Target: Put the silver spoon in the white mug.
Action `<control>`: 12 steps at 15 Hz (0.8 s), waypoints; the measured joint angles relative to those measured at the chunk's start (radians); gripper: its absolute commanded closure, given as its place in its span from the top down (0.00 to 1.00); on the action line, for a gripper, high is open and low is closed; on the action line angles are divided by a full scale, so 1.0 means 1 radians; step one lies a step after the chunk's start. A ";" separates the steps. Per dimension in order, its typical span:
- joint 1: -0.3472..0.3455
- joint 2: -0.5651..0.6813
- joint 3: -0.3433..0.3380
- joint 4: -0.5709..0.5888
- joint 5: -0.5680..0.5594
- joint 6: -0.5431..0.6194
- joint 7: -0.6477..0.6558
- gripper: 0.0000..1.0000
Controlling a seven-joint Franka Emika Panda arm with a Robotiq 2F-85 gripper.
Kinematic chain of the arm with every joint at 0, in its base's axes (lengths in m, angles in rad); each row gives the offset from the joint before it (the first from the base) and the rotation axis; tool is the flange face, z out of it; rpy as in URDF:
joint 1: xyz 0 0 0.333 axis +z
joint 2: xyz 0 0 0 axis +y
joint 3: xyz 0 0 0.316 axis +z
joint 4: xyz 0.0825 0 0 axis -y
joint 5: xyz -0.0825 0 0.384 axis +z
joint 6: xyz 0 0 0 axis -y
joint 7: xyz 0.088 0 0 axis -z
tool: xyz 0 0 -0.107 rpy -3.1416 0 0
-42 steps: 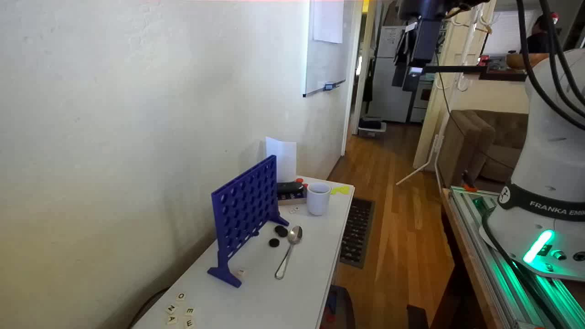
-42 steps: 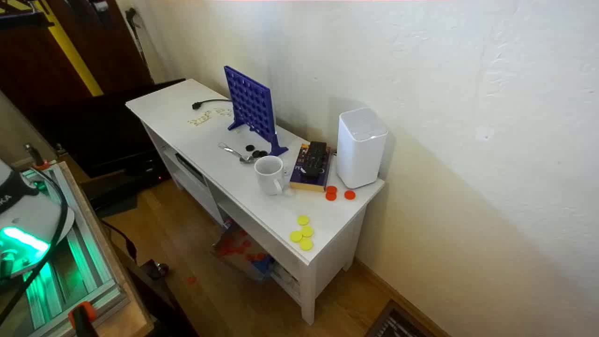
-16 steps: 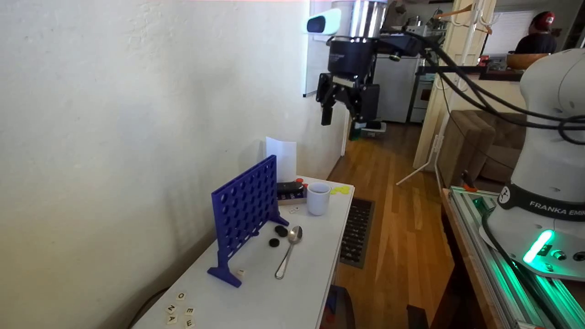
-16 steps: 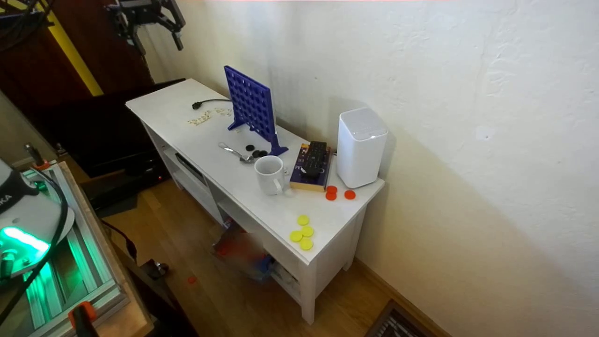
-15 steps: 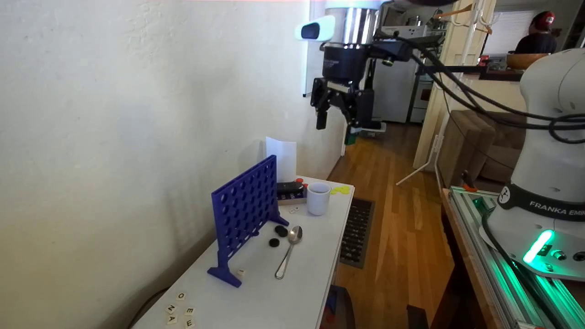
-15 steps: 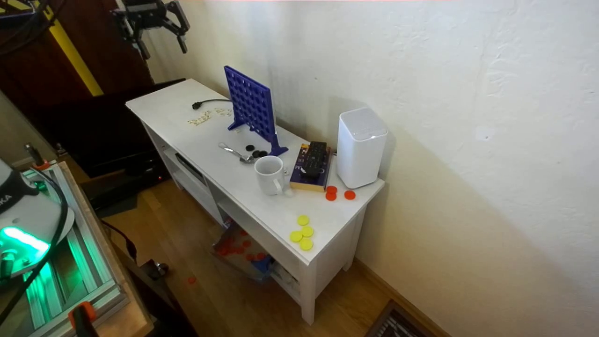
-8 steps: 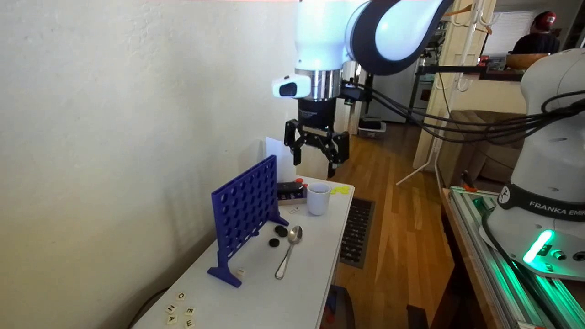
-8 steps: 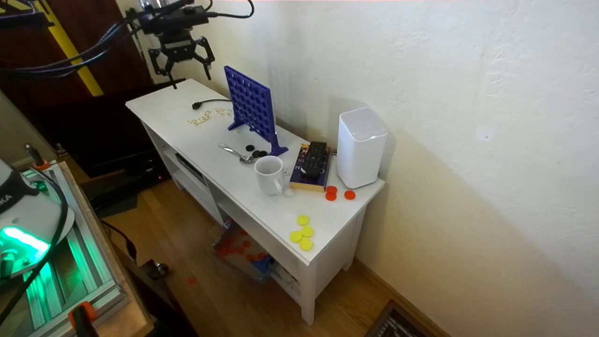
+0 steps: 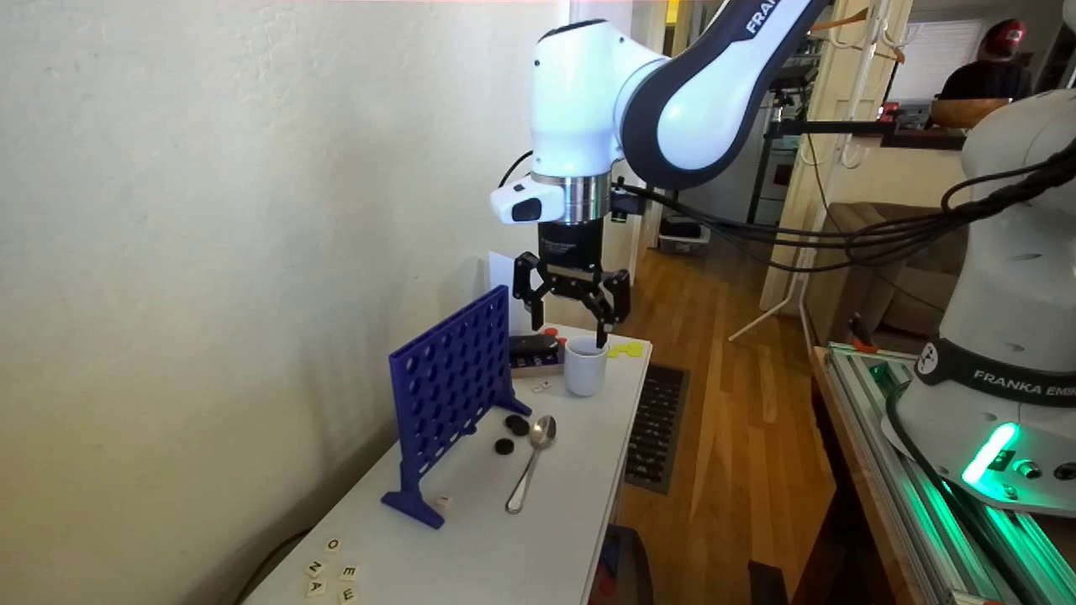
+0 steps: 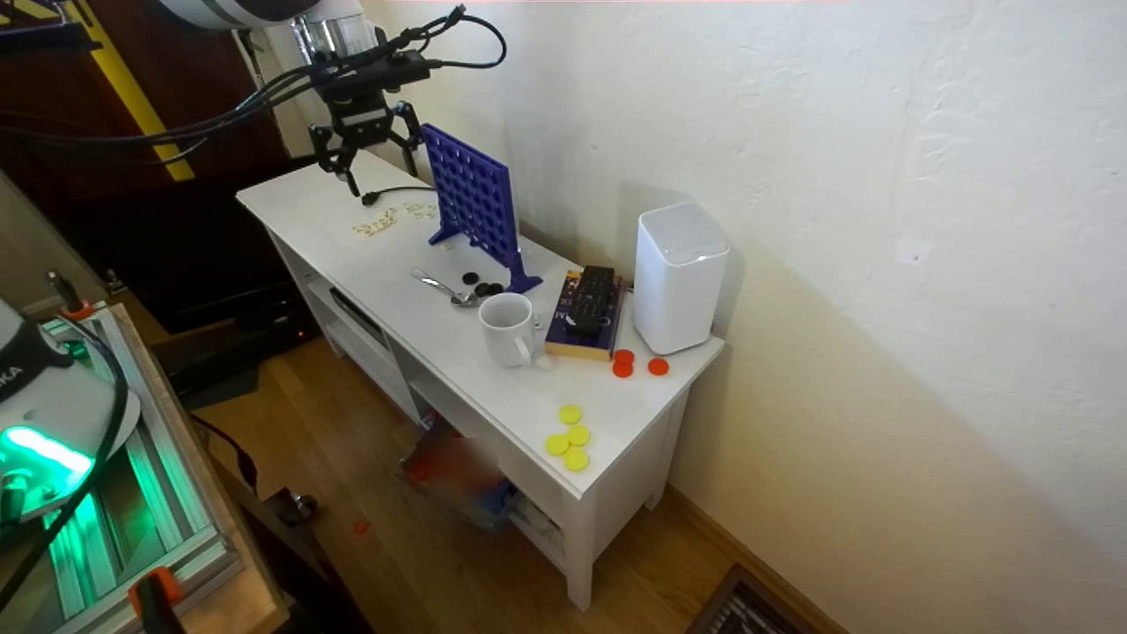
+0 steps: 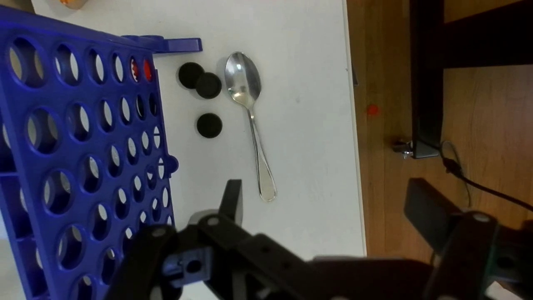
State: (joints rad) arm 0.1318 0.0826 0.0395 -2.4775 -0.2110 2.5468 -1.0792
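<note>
Hangs well above the white table (image 10: 519,396), with gripper (image 9: 570,334) released, jaws spread wide. In the wrist view, straddles the long table edge at 3 o'clock by line of sight: one jaw over tabletop, one over wooden floor (image 11: 387,208). At 9 o'clock there, upright along that side, blue board (image 11: 98,143), with the nearer jaw near its face; cannot tell the gap.

Flat on the tabletop, apart from the jaws: spoon (image 11: 255,135), bowl towards 11 o'clock, handle towards 5. From the bowl, three black discs (image 11: 209,125): overlapping pair towards 9, just beside the metal, and single one towards 7. From spoon across to the 3 o'clock edge, broad strip of tabletop, running along the handle's whole length.

In an exterior view, upright and apart from the spoon, towards 1 o'clock: mug (image 9: 586,374), with a strip of tabletop between its wall and the 3 o'clock edge. Across its rim, by line of sight only, one jaw.

In an exterior view, around the mug: book (image 10: 561,317) under a black remote (image 10: 595,295) towards 3, white box (image 10: 673,304) beyond, red discs (image 10: 622,370) towards 4, yellow discs (image 10: 577,436) towards 5, near the table's corner. Towards 5 too, mug handle.
</note>
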 measured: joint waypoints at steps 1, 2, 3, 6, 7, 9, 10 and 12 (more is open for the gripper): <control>0.000 0.000 0.000 0.001 0.000 0.000 -0.001 1.00; -0.002 0.000 0.001 -0.001 0.000 0.012 0.002 1.00; -0.006 0.000 0.004 -0.006 0.002 0.033 0.004 1.00; -0.026 0.027 0.011 -0.024 0.031 0.129 0.006 1.00; -0.034 0.047 0.013 -0.032 0.048 0.168 0.008 1.00; -0.057 0.094 0.018 -0.045 0.083 0.234 0.004 1.00; -0.072 0.119 0.025 -0.050 0.095 0.267 0.002 1.00; -0.105 0.175 0.042 -0.059 0.103 0.344 -0.005 1.00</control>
State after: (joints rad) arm 0.0267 0.2573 0.0819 -2.5361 -0.1081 2.8909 -1.0844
